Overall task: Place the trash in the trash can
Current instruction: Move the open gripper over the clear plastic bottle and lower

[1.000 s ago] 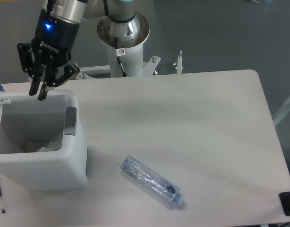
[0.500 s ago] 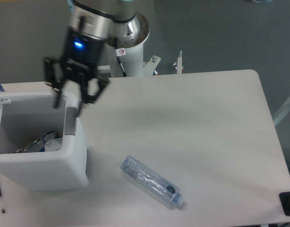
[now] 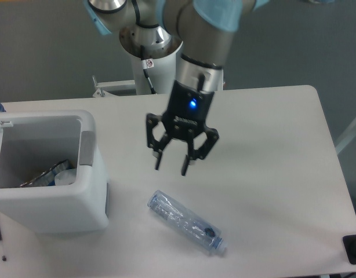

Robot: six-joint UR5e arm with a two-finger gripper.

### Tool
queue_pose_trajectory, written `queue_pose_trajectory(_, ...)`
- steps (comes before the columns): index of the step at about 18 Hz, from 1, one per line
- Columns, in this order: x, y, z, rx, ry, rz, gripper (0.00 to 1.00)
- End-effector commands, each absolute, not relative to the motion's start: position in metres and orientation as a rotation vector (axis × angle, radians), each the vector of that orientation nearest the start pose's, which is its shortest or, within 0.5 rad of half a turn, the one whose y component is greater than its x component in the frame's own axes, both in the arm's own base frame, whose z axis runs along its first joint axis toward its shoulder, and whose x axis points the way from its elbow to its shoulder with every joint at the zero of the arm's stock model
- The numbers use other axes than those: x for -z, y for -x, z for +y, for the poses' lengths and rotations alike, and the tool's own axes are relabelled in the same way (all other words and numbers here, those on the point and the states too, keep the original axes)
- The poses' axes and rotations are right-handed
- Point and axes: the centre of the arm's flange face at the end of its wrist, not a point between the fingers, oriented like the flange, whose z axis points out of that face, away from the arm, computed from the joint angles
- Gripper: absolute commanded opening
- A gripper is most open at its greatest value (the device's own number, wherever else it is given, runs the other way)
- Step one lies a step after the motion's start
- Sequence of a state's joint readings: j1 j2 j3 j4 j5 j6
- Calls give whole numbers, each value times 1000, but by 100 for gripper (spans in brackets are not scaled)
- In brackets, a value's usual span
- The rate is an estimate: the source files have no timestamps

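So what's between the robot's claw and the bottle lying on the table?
Nothing. In the camera view, only bare white table separates the open gripper from the bottle.

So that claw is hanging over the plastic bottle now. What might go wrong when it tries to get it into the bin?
1. The bottle lies on its side, round and smooth; it may roll or squirt out as the open gripper closes on it.
2. It lies diagonally, so the fingers may need turning to span it squarely, or they could clip one end.
3. The trash can already holds items at its bottom, and its wall stands tall; a low carry might knock the bottle against the rim.
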State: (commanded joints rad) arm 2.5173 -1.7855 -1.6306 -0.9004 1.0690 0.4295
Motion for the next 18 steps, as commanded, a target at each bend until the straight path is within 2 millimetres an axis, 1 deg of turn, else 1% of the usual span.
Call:
queue_pose_trajectory(5,-408,388,497,167,2515,-572,60)
queue_pose_trajectory(6,-405,393,498,156,2525,-602,60)
queue_pose_trajectory(7,-400,401,497,137,2535,-659,60)
queue_pose_trajectory(9,-391,413,501,131,2534,-779,60)
queue_pose_trajectory(10,-387,420,504,132,2531,-837,64)
queue_pose_trajectory(11,-381,424,506,132,2538,-891,76)
queue_pose_trajectory(14,-373,436,516,148,2525,-1039,83)
queue_pose_trajectory(15,-370,440,520,157,2509,-1090,86)
queue_pose_trajectory(16,-368,443,522,159,2499,-1135,92)
queue_pose_trajectory(18,-359,440,532,142,2517,-1189,99)
